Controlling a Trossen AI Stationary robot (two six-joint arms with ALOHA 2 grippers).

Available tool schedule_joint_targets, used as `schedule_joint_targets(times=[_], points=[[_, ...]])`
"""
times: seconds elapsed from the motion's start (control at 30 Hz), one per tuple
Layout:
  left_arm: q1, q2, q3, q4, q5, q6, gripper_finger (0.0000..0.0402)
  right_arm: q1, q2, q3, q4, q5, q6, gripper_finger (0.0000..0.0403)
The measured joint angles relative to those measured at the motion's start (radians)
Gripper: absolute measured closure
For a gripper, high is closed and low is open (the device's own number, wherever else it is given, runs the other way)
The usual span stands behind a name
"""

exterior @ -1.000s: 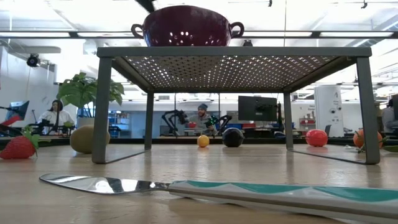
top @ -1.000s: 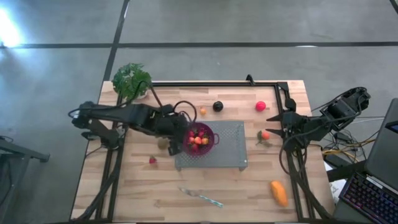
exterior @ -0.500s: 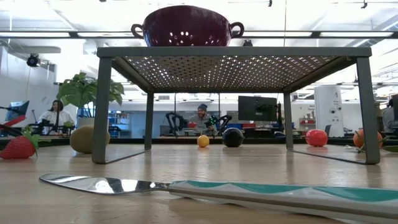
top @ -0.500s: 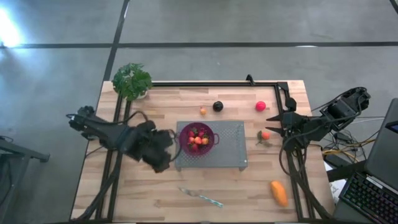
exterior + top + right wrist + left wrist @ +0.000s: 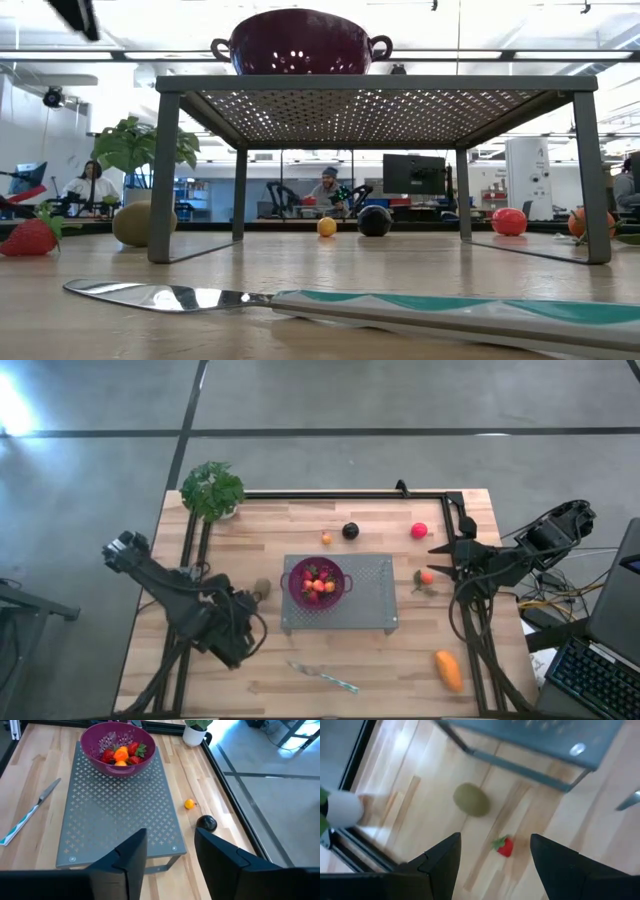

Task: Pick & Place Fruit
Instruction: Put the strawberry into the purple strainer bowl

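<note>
A purple colander with strawberries and small orange pieces in it stands on a grey perforated rack. An olive kiwi and a red strawberry lie on the table left of the rack. My left gripper hovers open above them, slanting down, with nothing between its fingers; in the high view it hides the strawberry. My right gripper waits open at the right edge, beside a red-orange fruit. A dark plum, a tiny orange piece, a pink-red ball and an oblong orange fruit lie around the rack.
A knife lies near the front edge. A potted plant stands at the far left corner. A black frame rail runs along the far edge and the sides. Bare wood shows in front of the rack.
My left gripper has swung from the colander's left rim toward the table's near left and down, turning as it went; it now hangs over the kiwi and strawberry. The fruits, colander and rack have kept their places.
</note>
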Motion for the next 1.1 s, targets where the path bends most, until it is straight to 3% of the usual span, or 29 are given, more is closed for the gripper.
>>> schedule_joint_targets(times=[0.17,0.5,0.83,1.1], points=[[-0.020,-0.105,-0.197,0.105,0.010,-0.094,0.0159,0.000,0.002,0.000,0.001,0.000,0.007,0.0231],[-0.020,-0.315,-0.615,0.434,0.087,-0.136,0.0159,0.000,0.002,0.000,0.003,0.002,0.008,0.0216],[-0.009,-0.445,-0.856,0.734,0.118,-0.231,0.0156,-0.001,0.000,0.000,0.008,0.054,0.008,0.0204],[0.032,-0.473,-0.983,0.857,0.278,-0.325,0.0115,-0.001,0.000,0.000,0.010,0.054,0.023,0.0192]])
